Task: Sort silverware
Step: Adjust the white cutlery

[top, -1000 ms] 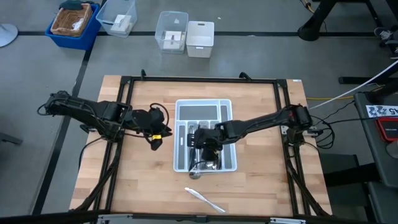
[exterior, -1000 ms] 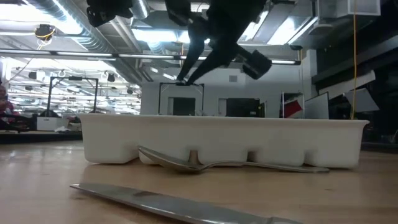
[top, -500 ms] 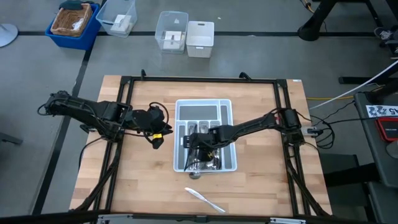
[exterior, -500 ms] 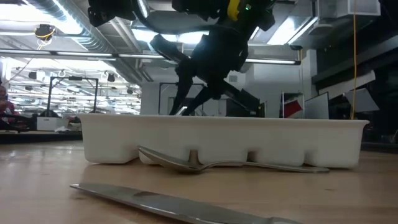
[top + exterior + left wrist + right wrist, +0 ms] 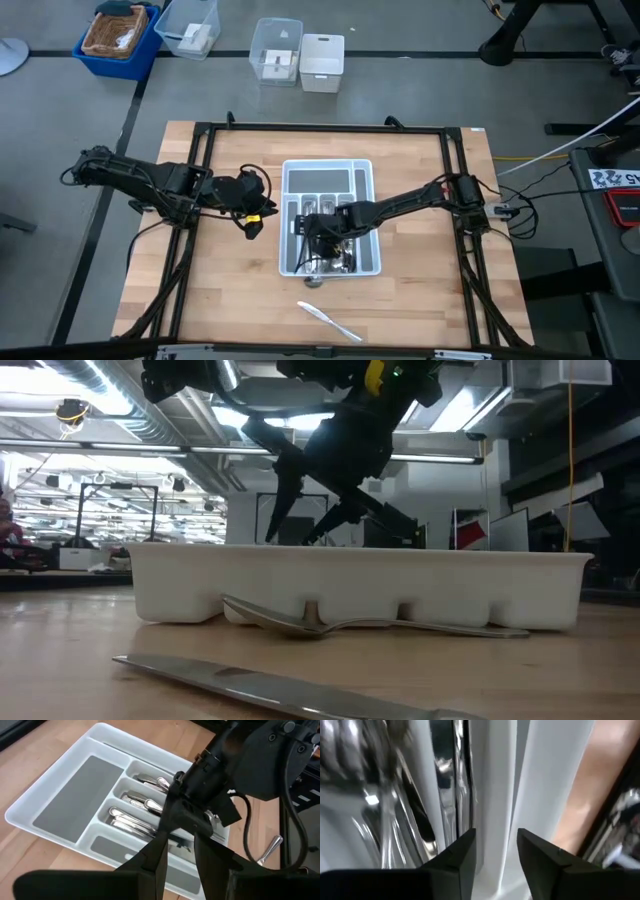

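- Steel cutlery [image 5: 318, 218] lies in the white tray [image 5: 327, 172]; right gripper [image 5: 300, 520], clenched a moment ago, now spread and empty — apparently reaching for a piece.
- Spoon [image 5: 345, 623] and knife [image 5: 329, 320] remain outside on the table.
- Left gripper [image 5: 252, 222] waits beside the tray, slightly parted, empty.

We see a grey floor [image 5: 60, 150] around the wooden tabletop [image 5: 230, 300], a blue bin [image 5: 118, 40] and clear boxes [image 5: 276, 50] beyond its far edge, and ceiling ducts [image 5: 110, 410] overhead.
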Robot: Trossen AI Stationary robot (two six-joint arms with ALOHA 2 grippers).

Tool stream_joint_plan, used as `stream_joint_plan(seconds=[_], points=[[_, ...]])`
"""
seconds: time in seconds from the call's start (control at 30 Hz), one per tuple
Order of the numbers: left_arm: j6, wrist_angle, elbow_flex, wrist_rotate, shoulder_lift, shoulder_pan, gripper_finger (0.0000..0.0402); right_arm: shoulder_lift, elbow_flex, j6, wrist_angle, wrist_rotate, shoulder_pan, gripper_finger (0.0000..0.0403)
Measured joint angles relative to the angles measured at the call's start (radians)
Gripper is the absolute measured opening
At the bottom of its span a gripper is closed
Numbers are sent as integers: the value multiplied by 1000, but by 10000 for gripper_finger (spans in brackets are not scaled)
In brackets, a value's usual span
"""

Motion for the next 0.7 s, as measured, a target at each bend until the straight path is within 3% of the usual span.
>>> stream_joint_plan(seconds=[0.2, 0.33, 0.5, 0.7], points=[[0, -3, 0, 4, 0, -1, 85, 0, 13, 192, -18, 233, 0, 142], [11, -9, 0, 40, 0, -1, 85, 0, 78, 368, -134, 338, 0, 135], [42, -5, 0, 137, 0, -19, 85, -1, 233, 707, -408, 306, 11, 133], [25, 4, 0, 139, 0, -106, 85, -2, 451, 1129, -749, 90, 20, 133]])
